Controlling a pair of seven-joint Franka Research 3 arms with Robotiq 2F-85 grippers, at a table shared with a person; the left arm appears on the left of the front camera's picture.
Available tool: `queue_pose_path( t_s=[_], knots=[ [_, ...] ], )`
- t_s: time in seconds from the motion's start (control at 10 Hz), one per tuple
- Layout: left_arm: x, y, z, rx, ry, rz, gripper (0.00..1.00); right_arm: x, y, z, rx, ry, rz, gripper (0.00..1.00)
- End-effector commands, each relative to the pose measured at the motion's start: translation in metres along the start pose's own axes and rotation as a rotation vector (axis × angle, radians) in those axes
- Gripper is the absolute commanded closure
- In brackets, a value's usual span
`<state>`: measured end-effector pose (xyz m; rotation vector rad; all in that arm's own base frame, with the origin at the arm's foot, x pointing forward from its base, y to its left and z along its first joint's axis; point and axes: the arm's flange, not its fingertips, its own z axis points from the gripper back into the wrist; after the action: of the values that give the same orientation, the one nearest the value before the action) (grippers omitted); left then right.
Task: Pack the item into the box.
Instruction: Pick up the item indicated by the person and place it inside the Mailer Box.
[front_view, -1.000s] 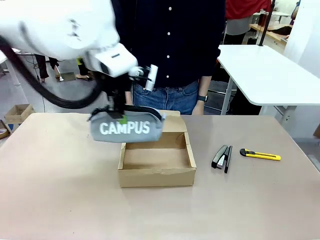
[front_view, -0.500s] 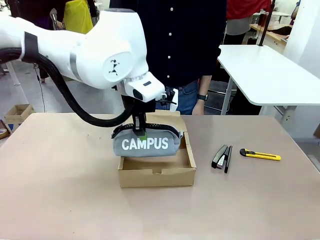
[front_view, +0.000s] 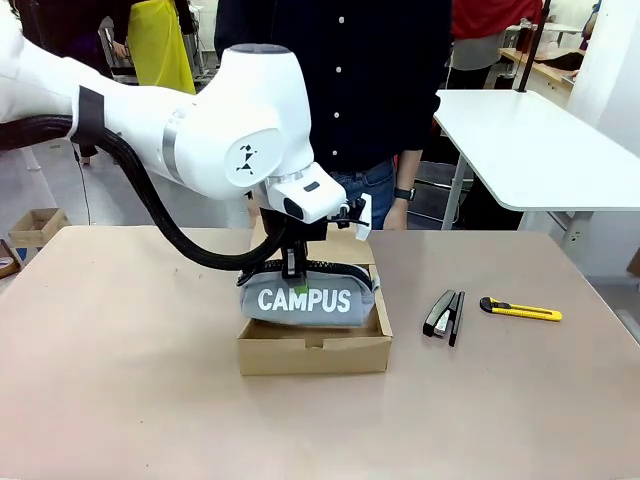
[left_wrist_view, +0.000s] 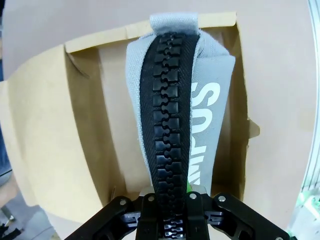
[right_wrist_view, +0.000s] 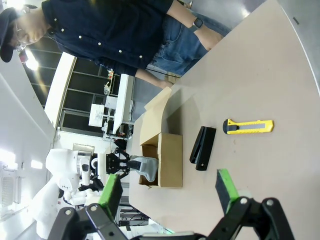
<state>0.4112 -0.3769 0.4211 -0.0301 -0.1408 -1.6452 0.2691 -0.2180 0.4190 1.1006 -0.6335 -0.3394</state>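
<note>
Tan table (front_view: 120, 400) — white table (front_view: 540, 140) behind

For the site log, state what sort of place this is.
Probably a robotics lab or test room: a white robot arm's left pincer holds a pouch over a cardboard box on a work table, a person stands opposite, and a plain white table stands behind.
</note>
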Motion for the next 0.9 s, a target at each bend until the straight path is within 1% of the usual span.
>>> queue_pose_path(
  t_s=[0.0,0.1,0.3,0.5,0.8],
  knots=[
    [0.01,0.002,-0.02,-0.009,0.029,0.014,0.92,0.002,-0.001,-0.002,0.024,-0.02,0.028,0.0],
    [0.015,0.002,-0.034,-0.031,0.046,0.012,0.92,0.002,-0.001,-0.002,0.024,-0.02,0.028,0.0],
    [0.015,0.004,-0.053,-0.067,0.015,0.019,0.92,0.002,-0.001,-0.002,0.024,-0.02,0.028,0.0],
    [0.015,0.005,-0.064,-0.097,0.003,0.023,0.92,0.002,-0.001,-0.002,0.024,-0.02,0.028,0.0],
    [0.014,0.006,-0.069,-0.113,-0.003,0.061,0.92,0.002,-0.001,-0.002,0.024,-0.02,0.028,0.0]
  ],
)
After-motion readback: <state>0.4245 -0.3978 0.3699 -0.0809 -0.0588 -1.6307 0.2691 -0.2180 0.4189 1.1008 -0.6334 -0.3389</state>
